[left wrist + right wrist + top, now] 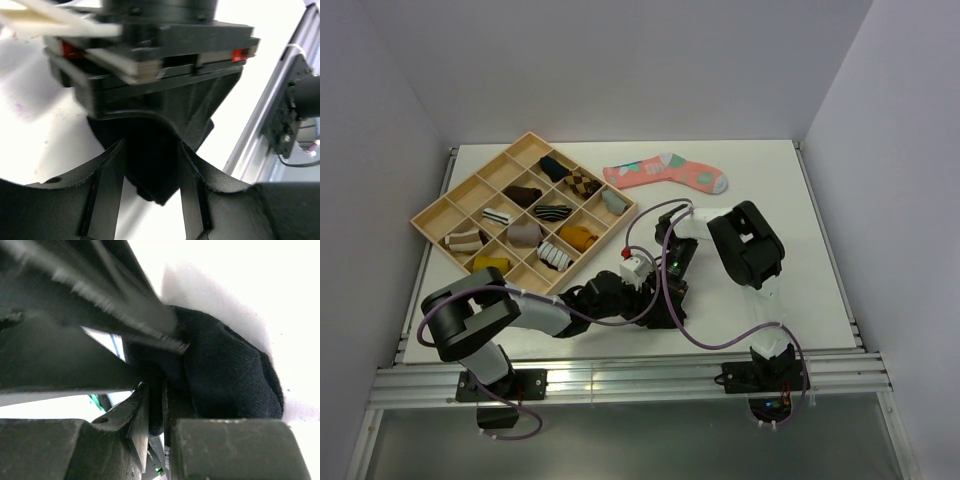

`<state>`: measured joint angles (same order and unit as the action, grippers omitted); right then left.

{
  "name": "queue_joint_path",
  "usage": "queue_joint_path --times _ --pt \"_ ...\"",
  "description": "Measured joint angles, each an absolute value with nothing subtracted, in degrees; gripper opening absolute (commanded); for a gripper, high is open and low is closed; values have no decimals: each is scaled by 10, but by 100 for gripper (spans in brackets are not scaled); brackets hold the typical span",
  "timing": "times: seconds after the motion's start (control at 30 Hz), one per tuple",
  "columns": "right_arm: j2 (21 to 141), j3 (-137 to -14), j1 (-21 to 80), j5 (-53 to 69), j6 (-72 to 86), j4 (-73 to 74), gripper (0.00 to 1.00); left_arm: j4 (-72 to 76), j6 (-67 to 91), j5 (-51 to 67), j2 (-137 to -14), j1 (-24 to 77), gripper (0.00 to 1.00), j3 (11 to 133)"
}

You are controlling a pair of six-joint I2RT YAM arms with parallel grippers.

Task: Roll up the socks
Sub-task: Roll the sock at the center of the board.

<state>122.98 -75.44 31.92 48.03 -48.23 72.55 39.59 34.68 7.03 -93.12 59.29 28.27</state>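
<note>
The black sock (225, 370) is bunched low over the table's near middle, held by my right gripper alone. In the right wrist view my right gripper (156, 400) is shut on a fold of it. In the left wrist view the black sock (150, 170) shows in the gap between my left gripper's (150, 150) fingertips, which are part open. In the top view the left gripper (618, 296) and right gripper (658, 288) meet tip to tip and cover the sock. The mustard-yellow sock is in the wooden tray.
A wooden compartment tray (432, 214) with several small sock bundles lies at the back left. A pink patterned sock (665, 172) lies flat at the back middle. Purple cables (670, 300) loop over the arms. An aluminium rail (620, 375) runs along the near edge.
</note>
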Motion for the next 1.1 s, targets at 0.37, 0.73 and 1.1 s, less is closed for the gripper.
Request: queue_joint_path --times 0.37,0.73,1.1 --pt "1231 -754 318 476 -456 722 14 401 344 109 -930 594 50 283" --pt "1232 -754 316 473 -441 721 15 396 336 131 -940 593 42 285" --pt "1212 -731 310 457 -436 709 28 381 358 152 -986 594 0 333"
